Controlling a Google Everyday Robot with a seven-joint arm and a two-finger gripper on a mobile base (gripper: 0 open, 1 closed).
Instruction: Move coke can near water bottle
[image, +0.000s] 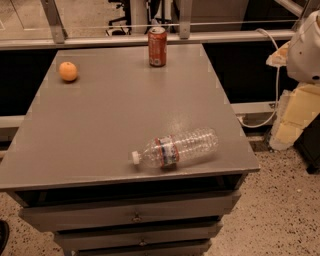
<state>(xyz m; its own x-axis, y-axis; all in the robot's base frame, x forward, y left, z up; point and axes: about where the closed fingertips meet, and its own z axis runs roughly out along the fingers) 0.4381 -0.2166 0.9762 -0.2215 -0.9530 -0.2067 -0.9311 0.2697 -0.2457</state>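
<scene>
A: Where is the tool?

B: The tool (296, 116) hangs at the right border, beyond the right side of the worktop (110, 115) and below a white rounded arm housing (307, 47). It shows as pale yellow blocky shapes, partly cut off by the border.

A: Spread or pressed together?

B: I cannot tell. It is not touching anything on the worktop.

A: And the coke can?

B: The coke can (157, 47) stands upright at the far edge of the worktop, right of the middle, well apart from the tool, up and to its left.

A: The water bottle?

B: The water bottle (177, 148) lies on its side near the front edge, white cap pointing left, its base slightly farther back than the cap. It is well apart from the can and nearer to the tool than the can is.

A: Anything else?

B: An orange (68, 71) sits near the far left corner. A white cable (276, 75) loops down beside the tool. Drawers (135, 215) show under the worktop; the lowest one is cut off at the bottom.
</scene>
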